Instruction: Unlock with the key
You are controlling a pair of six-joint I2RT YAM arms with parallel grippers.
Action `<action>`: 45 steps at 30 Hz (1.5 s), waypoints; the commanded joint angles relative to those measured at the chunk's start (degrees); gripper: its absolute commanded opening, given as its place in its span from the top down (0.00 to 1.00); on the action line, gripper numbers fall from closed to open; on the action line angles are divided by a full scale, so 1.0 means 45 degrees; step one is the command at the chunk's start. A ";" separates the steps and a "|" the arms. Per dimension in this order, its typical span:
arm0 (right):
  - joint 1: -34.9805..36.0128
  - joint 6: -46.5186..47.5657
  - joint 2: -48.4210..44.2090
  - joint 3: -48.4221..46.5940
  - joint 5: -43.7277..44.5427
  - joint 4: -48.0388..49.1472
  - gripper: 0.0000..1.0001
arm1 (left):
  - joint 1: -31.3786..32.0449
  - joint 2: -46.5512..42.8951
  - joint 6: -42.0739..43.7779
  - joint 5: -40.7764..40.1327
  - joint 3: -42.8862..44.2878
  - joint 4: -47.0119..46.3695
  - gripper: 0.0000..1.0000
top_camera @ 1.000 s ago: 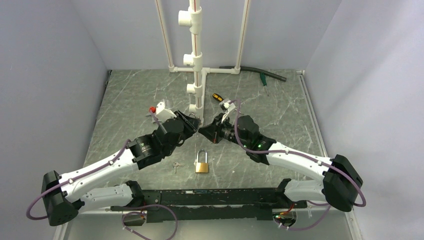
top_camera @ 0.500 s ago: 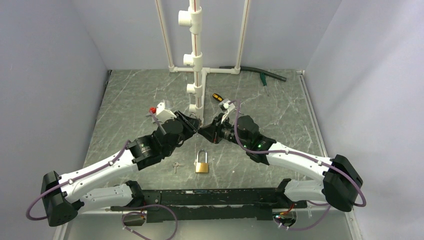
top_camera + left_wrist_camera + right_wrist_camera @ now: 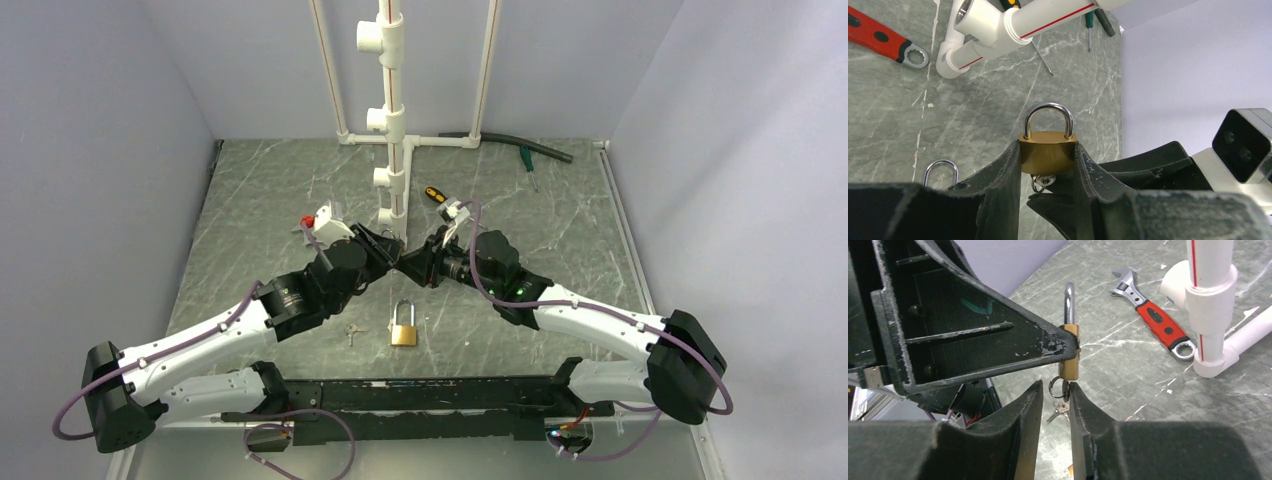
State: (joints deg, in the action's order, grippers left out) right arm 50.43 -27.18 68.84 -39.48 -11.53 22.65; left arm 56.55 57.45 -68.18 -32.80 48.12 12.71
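Item under inspection: the tiny silver-grey metal key [image 3: 1064,388]. It is seated in the keyhole on the underside of a small brass padlock with a steel shackle [image 3: 1047,150], held up off the grey marbled table [image 3: 560,230] near its middle. A wire ring hangs from the key.

The left gripper [image 3: 1047,156] has the padlock body clamped between its two black fingers, shackle pointing away from the wrist. The right gripper [image 3: 1055,388] has its fingers parted a narrow way, with key and ring in the gap. The key lies close against one finger, and no pinch from both sides is visible.

In the top view the two grippers meet tip to tip and hide both key and small padlock.

On the table, nearer the arm bases, lies a larger brass padlock [image 3: 403,326], with a second small key [image 3: 351,333] just to its left. A red-handled silver wrench [image 3: 1153,320] lies at the foot of a white plastic pipe frame [image 3: 392,120]. In the left wrist view a silver loop [image 3: 940,169] is cut off by a finger and cannot be identified.
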 commanded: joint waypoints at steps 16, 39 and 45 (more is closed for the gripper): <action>-0.0055 -0.0312 -0.0540 -0.0171 -0.0007 0.0253 0.58 | -0.0223 -0.0823 0.0289 -0.0290 0.0269 -0.0227 1.00; -0.0055 0.0024 0.0530 -0.1004 0.0087 0.0483 0.73 | -0.0340 -0.0924 0.0301 -0.0129 0.0091 -0.0189 1.00; -0.0055 0.0097 0.0718 -0.1097 0.0101 0.0570 0.75 | -0.0360 -0.0892 0.0189 -0.0056 -0.0047 -0.0233 1.00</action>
State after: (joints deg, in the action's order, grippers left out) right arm 50.39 -27.86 71.70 -41.71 -10.87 22.44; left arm 55.16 54.63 -67.11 -32.84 47.99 14.13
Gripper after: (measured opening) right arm 0.250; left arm 0.374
